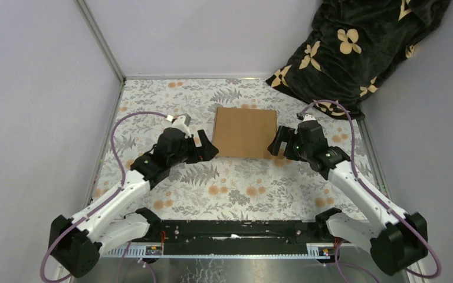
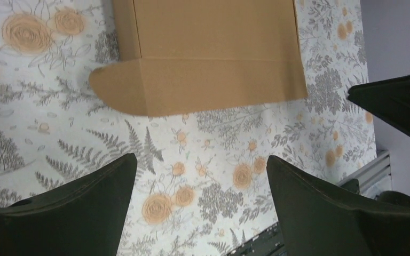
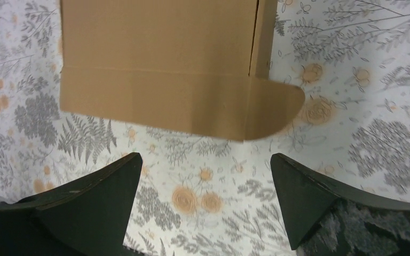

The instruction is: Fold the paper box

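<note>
Floral tabletop [image 1: 236, 188] up front, both arms reaching in from the near edge. Left tool [image 1: 207, 150] has its jaws spread wide with nothing in them, and right tool [image 1: 276, 144] is just as wide and empty. Dead between them lies the paper box [image 1: 245, 132], flat on the cloth. Each tool faces one side edge, with the creased front flap straight ahead in each wrist view. Neither arm looks nearer, so it's a two-sided approach. Beyond, a dark flowered blanket [image 1: 354, 47] is heaped in the far corner.
</note>
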Available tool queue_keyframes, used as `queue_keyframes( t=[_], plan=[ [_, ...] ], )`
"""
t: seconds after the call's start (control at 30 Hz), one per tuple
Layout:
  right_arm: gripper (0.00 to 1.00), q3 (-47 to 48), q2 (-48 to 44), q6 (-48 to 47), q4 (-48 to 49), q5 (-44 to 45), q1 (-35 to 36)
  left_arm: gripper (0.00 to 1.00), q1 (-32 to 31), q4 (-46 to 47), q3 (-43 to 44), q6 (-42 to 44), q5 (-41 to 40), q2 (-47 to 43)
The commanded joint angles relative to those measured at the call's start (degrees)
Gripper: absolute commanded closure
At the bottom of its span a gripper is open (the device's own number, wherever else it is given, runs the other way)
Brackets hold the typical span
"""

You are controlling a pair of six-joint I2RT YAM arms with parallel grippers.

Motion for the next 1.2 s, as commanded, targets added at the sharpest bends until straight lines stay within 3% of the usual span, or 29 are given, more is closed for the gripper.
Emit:
queue_keyframes(
  t=[0.0, 0.13, 0.27, 0.77, 0.97, 1.17],
  plan=[
    [0.00, 1.0, 8.7, 1.8, 15.0, -4.5, -2.3, 0.01, 2.1, 9.6, 2.4, 1.5, -2.7, 7.2],
    [0.00, -0.6, 14.8, 0.5, 24.0, -8.3, -6.5, 0.01, 6.1, 20.5, -1.4, -0.6, 1.4, 11.6],
    [0.00, -1.2, 17.2, 0.5, 28.5, -12.5, -11.2, 0.01, 6.8, 21.1, -0.5, 1.9, -0.1, 15.7],
    [0.00, -1.9, 27.1, -0.6, 37.7, -17.0, -13.7, 0.01, 12.0, 23.5, 1.7, 3.1, -0.1, 23.5],
    [0.00, -1.9, 30.0, 0.6, 41.8, -21.7, -14.3, 0.02, 13.8, 28.8, 1.2, 1.5, 3.3, 27.1],
    [0.00, -2.0, 32.6, 2.1, 44.9, -23.9, -14.4, 0.01, 14.1, 40.5, -2.7, -2.1, 9.0, 31.2]
  ],
)
